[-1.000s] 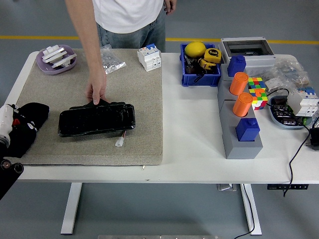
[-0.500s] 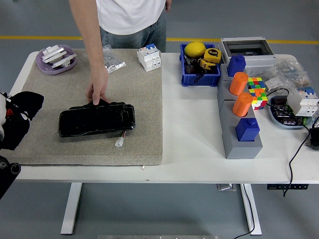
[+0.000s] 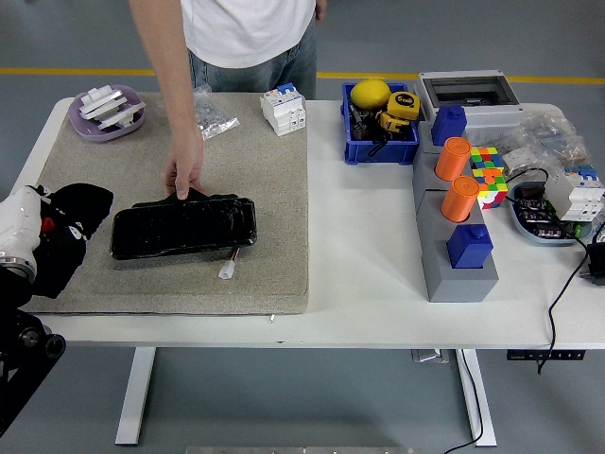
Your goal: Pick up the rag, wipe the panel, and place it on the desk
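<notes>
Near left edge: one left hand (image 3: 24,236) clutching one black rag (image 3: 68,232), partly cut off by the frame — fingers mostly hidden in cloth. Just right, one black panel (image 3: 183,227) on the mat (image 3: 274,189) of the counter (image 3: 359,284); one person's hand (image 3: 185,176) presses its far edge

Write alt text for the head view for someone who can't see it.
The robot's left hand holds a black rag beside a glossy black panel on a beige mat, while a person's hand steadies the panel's far edge. Bins and blocks sit to the right.
</notes>
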Controlling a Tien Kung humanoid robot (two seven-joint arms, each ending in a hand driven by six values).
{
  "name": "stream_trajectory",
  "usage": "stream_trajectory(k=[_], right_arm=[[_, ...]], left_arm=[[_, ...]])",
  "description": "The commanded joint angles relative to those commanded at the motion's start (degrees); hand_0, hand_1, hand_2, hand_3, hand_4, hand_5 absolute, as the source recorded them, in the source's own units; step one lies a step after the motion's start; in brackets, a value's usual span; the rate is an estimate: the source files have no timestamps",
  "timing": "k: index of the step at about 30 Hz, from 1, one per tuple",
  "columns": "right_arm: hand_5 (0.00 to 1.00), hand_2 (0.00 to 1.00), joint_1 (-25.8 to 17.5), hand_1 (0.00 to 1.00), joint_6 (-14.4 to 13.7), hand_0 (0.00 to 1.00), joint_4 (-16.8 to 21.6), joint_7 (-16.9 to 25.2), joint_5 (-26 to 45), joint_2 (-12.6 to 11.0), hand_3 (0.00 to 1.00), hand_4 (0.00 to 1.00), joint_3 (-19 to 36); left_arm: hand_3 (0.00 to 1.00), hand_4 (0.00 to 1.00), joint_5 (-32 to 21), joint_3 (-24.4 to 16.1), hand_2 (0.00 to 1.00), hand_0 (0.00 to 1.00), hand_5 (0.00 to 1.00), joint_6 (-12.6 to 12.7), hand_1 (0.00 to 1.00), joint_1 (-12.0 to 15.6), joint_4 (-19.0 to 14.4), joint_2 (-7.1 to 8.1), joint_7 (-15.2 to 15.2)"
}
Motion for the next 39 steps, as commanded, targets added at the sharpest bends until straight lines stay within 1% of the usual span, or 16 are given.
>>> stream_trajectory(k=[4, 7, 15, 19, 21, 23, 27, 29, 33, 39], right_arm=[[0.556, 0.631, -0.12, 0.495, 0.04, 0.710, 0.00, 0.04, 0.17, -0.08, 0.618, 0.998, -0.18], [0.556, 0.631, -0.09, 0.495, -0.05, 0.710, 0.00, -0.22, -0.79, -0.04, 0.618, 0.998, 0.89], [0.557, 0.631, -0.22, 0.494, -0.08, 0.710, 0.00, -0.39, -1.37, -0.06, 0.618, 0.998, 1.46], [0.557, 0.631, -0.18, 0.494, -0.08, 0.710, 0.00, -0.41, -1.24, -0.07, 0.618, 0.998, 1.34], [0.557, 0.631, -0.13, 0.494, -0.02, 0.710, 0.00, -0.35, -0.73, -0.09, 0.618, 0.998, 0.68], [0.557, 0.631, -0.09, 0.494, -0.07, 0.710, 0.00, -0.49, -1.22, -0.08, 0.618, 0.998, 1.23], [0.557, 0.631, -0.01, 0.494, -0.04, 0.710, 0.00, -0.56, -0.92, -0.18, 0.618, 0.998, 0.92], [0.557, 0.631, 0.05, 0.494, 0.01, 0.710, 0.00, -0.52, -0.48, -0.23, 0.618, 0.998, 0.38], [0.556, 0.631, 0.19, 0.494, 0.04, 0.709, 0.00, -0.48, -0.01, -0.28, 0.618, 0.998, -0.20], [0.556, 0.632, 0.26, 0.495, 0.12, 0.710, 0.00, -0.43, 0.43, -0.31, 0.618, 0.998, -0.79]], left_arm=[[0.505, 0.211, 0.32, 2.13, 0.530, 0.192, 0.002, -0.12, 0.184, 0.29, -0.85, -0.63, 0.00], [0.505, 0.211, 0.19, 3.90, 0.530, 0.192, 0.002, 0.47, 0.184, 0.34, -1.20, -0.93, 0.00], [0.512, 0.221, 0.16, 7.52, 0.533, 0.193, 0.002, 1.72, 0.185, -0.57, -2.47, -1.22, 0.00], [0.512, 0.221, -0.24, 10.01, 0.533, 0.193, 0.002, 1.98, 0.185, -2.12, -2.13, -1.29, 0.00], [0.513, 0.220, -0.39, 11.28, 0.532, 0.190, 0.002, 1.99, 0.184, -3.06, -1.71, -1.50, 0.00], [0.513, 0.220, -0.60, 12.41, 0.532, 0.190, 0.002, 1.88, 0.184, -3.94, -1.31, -1.81, 0.00], [0.513, 0.217, -0.91, 14.75, 0.531, 0.191, 0.002, 1.98, 0.182, -5.71, -1.29, -2.10, 0.00], [0.513, 0.217, -1.33, 16.39, 0.531, 0.191, 0.002, 1.89, 0.182, -6.97, -1.12, -2.34, 0.00], [0.512, 0.214, -1.81, 19.30, 0.531, 0.190, 0.002, 1.96, 0.180, -8.61, -0.96, -2.61, 0.00], [0.512, 0.210, -2.67, 23.27, 0.531, 0.189, 0.002, 1.84, 0.179, -10.78, -0.69, -3.63, 0.00]])
